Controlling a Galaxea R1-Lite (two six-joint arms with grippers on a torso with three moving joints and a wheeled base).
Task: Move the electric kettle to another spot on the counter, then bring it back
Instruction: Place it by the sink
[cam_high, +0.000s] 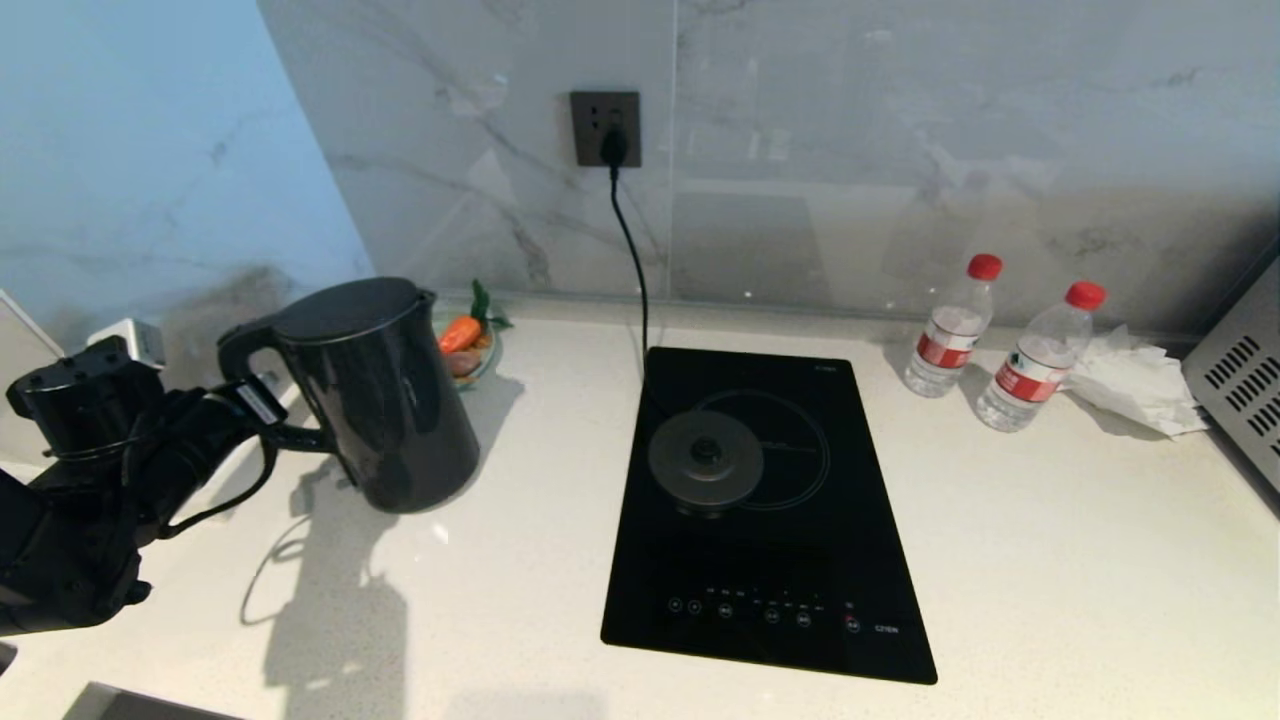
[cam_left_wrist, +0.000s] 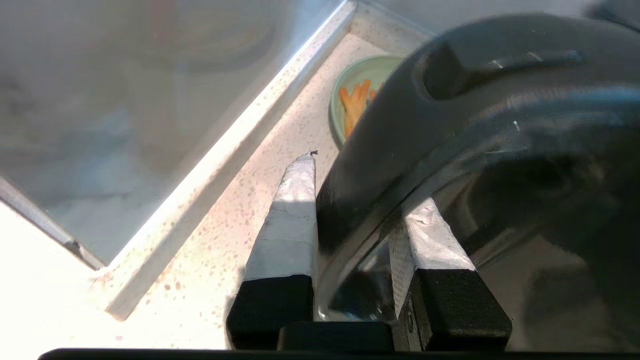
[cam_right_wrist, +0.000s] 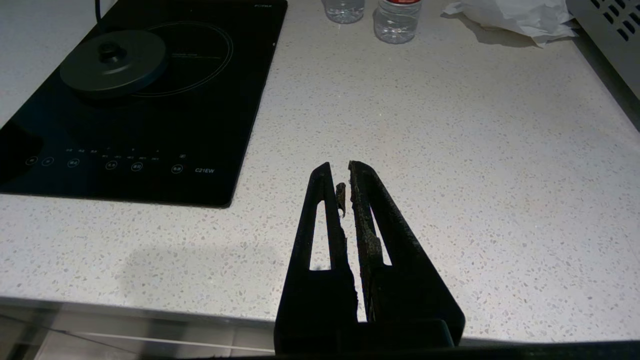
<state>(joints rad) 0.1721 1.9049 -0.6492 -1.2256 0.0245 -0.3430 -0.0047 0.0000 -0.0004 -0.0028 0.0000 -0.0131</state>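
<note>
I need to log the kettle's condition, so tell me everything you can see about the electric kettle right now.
The electric kettle is a tall, glossy black cylinder with a flat round lid, a small spout and a loop handle. It is tilted, left of the black cooktop and off its round base disc. The left gripper is shut on its handle. Whether its bottom touches the counter cannot be told. A small dish of food sits just behind it.

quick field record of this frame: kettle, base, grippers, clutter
kettle: electric kettle at the counter's left side, tilted, off its base
base: base disc on the cooktop, corded to the wall socket
left gripper: shut on the kettle handle
right gripper: shut, empty, over the counter front
clutter: two water bottles, tissue, carrot bowl
</note>
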